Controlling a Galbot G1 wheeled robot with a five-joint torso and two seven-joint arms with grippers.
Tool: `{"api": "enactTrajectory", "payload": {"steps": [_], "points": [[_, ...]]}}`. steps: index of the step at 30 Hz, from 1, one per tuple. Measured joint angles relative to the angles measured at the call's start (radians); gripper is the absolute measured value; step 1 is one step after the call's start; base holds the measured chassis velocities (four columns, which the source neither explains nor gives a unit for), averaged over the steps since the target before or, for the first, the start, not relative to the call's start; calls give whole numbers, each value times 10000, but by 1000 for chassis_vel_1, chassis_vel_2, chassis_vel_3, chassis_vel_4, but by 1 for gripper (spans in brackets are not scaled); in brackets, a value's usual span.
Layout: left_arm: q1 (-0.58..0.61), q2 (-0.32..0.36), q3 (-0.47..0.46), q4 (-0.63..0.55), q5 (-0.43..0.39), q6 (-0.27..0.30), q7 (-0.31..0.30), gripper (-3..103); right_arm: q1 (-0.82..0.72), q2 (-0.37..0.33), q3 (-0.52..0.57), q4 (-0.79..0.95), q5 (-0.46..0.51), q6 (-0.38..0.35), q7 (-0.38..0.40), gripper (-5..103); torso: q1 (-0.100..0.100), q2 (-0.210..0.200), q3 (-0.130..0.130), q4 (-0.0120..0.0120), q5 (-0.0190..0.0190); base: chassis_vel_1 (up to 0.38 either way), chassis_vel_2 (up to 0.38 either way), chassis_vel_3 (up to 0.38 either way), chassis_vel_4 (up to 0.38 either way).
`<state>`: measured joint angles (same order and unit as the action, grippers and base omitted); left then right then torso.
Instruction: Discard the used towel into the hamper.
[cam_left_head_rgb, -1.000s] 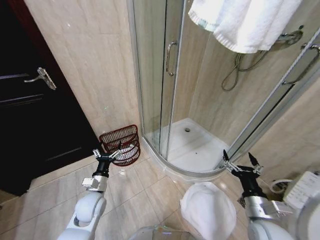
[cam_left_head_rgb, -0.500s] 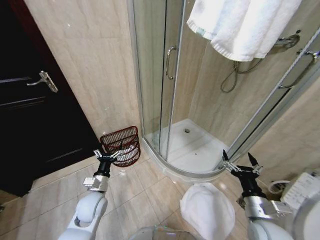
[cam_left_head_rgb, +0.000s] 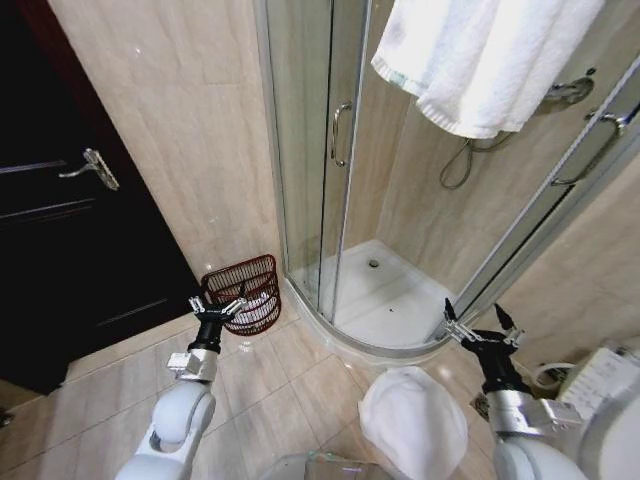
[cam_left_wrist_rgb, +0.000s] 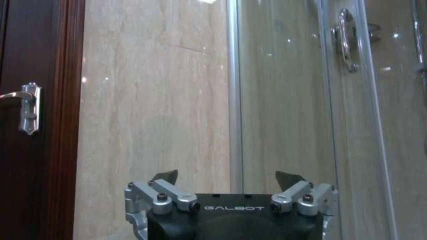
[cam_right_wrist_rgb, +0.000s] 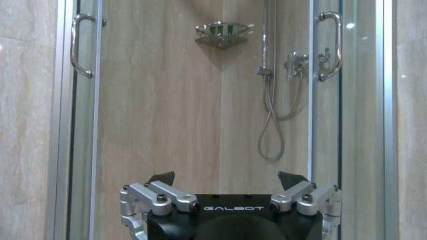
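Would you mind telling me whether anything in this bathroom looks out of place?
A crumpled white towel lies on the beige tiled floor before the glass shower enclosure, not in the reddish-brown wire hamper by the wall.

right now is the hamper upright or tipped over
Upright: the hamper stands on the floor against the wall beside the shower enclosure, its open rim facing up. Something pale shows through its bars.

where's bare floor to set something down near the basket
Bare tile lies between the reddish-brown wire hamper, the dark door and the curved shower base, under the open left claw. It is crowded lower right: a white round object sits beside the open right claw.
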<state>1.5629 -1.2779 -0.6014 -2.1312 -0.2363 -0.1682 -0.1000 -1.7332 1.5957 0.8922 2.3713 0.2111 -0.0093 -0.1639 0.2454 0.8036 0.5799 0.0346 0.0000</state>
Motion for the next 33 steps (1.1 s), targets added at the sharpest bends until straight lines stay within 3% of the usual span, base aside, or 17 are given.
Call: {"api": "enactTrajectory", "payload": {"steps": [6, 33], "points": [[-6, 8, 77, -17, -29, -14, 16, 99, 17, -5, 34, -2, 18, -3, 0, 100, 88, 195, 108, 0, 0, 0, 0, 0, 0], [-26, 26, 105, -121, -28, -32, 17, 99, -22, 45, 63, 51, 40, 25, 12, 100, 520, 1170, 651, 0, 0, 0, 0, 0, 0]]}}
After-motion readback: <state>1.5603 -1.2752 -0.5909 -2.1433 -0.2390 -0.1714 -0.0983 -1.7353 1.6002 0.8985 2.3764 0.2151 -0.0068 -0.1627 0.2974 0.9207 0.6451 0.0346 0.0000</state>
